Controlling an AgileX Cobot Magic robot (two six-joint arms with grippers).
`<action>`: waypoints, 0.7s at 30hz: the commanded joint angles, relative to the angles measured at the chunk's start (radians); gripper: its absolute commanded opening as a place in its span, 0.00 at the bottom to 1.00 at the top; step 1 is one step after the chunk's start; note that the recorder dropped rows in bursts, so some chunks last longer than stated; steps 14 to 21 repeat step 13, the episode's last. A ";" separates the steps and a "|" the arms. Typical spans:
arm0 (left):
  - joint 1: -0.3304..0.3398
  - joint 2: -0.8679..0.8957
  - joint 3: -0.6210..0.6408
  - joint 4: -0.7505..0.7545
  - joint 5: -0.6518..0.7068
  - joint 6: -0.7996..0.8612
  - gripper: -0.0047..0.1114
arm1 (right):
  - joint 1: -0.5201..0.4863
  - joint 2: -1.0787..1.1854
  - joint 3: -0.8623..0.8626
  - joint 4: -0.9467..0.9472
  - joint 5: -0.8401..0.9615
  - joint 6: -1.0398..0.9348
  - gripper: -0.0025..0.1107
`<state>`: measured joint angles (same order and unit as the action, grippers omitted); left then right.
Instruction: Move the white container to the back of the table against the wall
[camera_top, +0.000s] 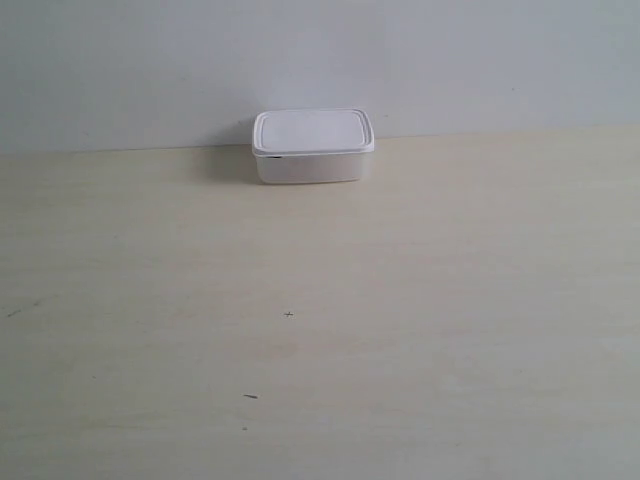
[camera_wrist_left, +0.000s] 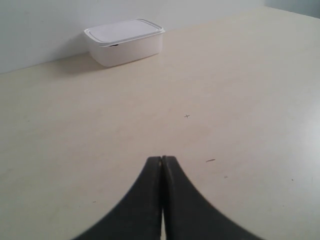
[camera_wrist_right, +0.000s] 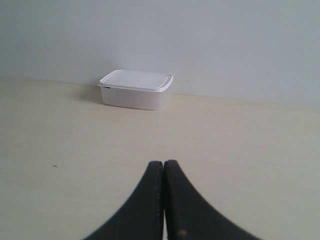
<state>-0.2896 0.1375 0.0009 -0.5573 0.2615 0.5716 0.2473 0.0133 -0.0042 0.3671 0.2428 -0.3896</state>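
Observation:
The white container (camera_top: 312, 146) with its flat rimmed lid stands at the back of the pale table (camera_top: 400, 300), close against the grey-white wall (camera_top: 320, 60). The left wrist view has the container (camera_wrist_left: 125, 42) far ahead of my left gripper (camera_wrist_left: 162, 159), whose black fingers are pressed together and hold nothing. The right wrist view also shows the container (camera_wrist_right: 136, 89) by the wall, well away from my right gripper (camera_wrist_right: 163, 163), shut and empty. Neither arm shows in the exterior view.
A few tiny dark specks mark the table: a small cross (camera_top: 289, 315) and a short dark line (camera_top: 250, 397). The wall runs along the whole back edge of the table.

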 joint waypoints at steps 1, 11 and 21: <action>0.000 -0.004 -0.001 0.005 -0.001 -0.007 0.04 | -0.003 -0.005 0.004 -0.007 -0.005 -0.002 0.02; 0.000 -0.004 -0.001 0.005 0.003 -0.007 0.04 | -0.003 -0.005 0.004 -0.007 -0.005 -0.002 0.02; 0.000 -0.004 -0.001 0.005 0.014 -0.007 0.04 | -0.003 -0.005 0.004 -0.007 -0.005 -0.002 0.02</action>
